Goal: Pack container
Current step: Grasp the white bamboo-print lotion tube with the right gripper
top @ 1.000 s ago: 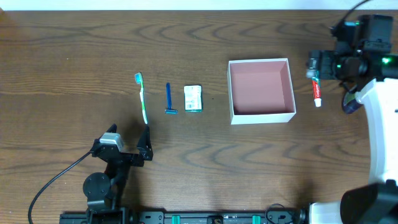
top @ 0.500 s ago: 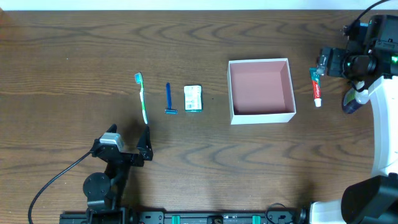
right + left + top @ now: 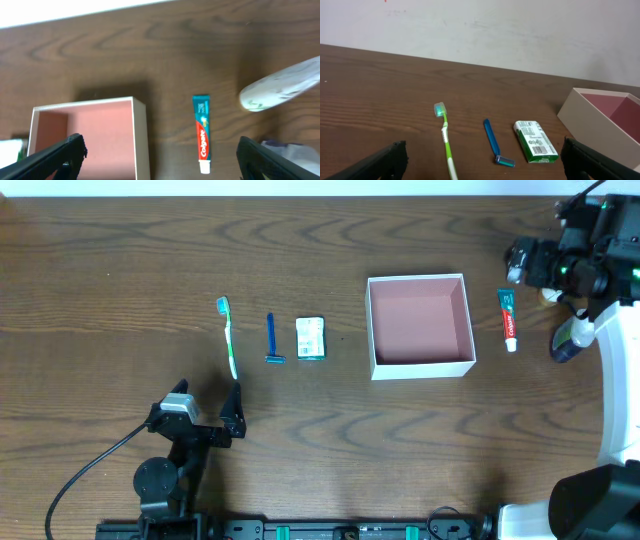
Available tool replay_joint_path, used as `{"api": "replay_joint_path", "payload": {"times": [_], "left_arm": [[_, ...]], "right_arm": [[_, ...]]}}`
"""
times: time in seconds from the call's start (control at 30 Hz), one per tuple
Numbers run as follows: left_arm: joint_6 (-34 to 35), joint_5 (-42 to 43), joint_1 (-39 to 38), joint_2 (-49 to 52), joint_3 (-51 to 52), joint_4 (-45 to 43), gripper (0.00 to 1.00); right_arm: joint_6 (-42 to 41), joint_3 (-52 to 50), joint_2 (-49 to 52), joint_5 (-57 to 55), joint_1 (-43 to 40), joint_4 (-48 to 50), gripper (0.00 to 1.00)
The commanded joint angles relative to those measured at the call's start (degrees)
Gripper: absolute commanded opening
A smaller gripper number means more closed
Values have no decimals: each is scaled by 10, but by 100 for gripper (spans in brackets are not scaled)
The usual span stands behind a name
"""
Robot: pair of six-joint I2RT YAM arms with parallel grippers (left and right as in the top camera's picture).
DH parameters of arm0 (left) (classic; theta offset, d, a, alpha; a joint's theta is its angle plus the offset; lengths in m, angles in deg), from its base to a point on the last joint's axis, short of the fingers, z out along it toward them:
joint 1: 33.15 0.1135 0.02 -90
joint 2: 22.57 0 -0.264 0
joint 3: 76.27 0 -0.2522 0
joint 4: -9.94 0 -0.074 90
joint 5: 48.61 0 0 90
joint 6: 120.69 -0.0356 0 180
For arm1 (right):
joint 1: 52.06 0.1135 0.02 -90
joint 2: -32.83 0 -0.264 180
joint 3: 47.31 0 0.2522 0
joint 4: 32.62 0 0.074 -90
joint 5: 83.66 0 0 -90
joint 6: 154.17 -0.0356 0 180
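The container [image 3: 372,330] is a square white-walled box with a pink inside, right of the table's middle, with nothing in it. A red and teal toothpaste tube [image 3: 510,320] lies just right of it. A green toothbrush [image 3: 229,338], a blue razor [image 3: 271,338] and a green-white pack [image 3: 311,338] lie in a row to its left. My right gripper [image 3: 535,265] is open and empty, above and behind the toothpaste [image 3: 202,132]. My left gripper [image 3: 205,408] is open and empty, in front of the toothbrush [image 3: 445,135].
A white tube [image 3: 280,90] and a dark blue-purple item [image 3: 565,340] lie right of the toothpaste, close to the right arm. The razor [image 3: 492,142], the pack [image 3: 535,141] and a container corner [image 3: 585,107] show in the left wrist view. The table's far edge is just behind the right gripper.
My right gripper has moved right and toward the far edge, uncovering the top of the toothpaste. The toothpaste, the other items and the left arm have not moved.
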Motion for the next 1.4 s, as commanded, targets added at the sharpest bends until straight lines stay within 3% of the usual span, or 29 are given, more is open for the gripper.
{"api": "replay_joint_path", "payload": {"times": [0.0, 0.1, 0.23, 0.47, 0.93, 1.0, 1.1, 1.17, 1.27, 1.37], "left_arm": [[5, 6, 2, 0, 10, 19, 98], [5, 6, 2, 0, 10, 19, 98], [5, 6, 2, 0, 10, 19, 98], [5, 6, 2, 0, 10, 19, 98], [5, 6, 2, 0, 10, 19, 98], [5, 6, 2, 0, 10, 19, 98], [5, 6, 2, 0, 10, 19, 98], [5, 6, 2, 0, 10, 19, 98], [5, 6, 2, 0, 10, 19, 98], [5, 6, 2, 0, 10, 19, 98]], "right_arm": [[-36, 38, -6, -58, -16, 8, 96], [-59, 41, -6, -95, -25, 33, 96], [-198, 41, -6, -151, -35, 46, 93], [-302, 41, 5, -282, -37, 55, 95], [-312, 41, 64, -271, -52, 93, 93], [-247, 41, 63, -218, -58, 101, 99], [-128, 41, 63, -113, -60, 106, 99], [-95, 41, 63, -91, -59, 103, 99], [-125, 40, 66, -127, -59, 112, 99], [-257, 40, 73, -207, -60, 106, 99]]}}
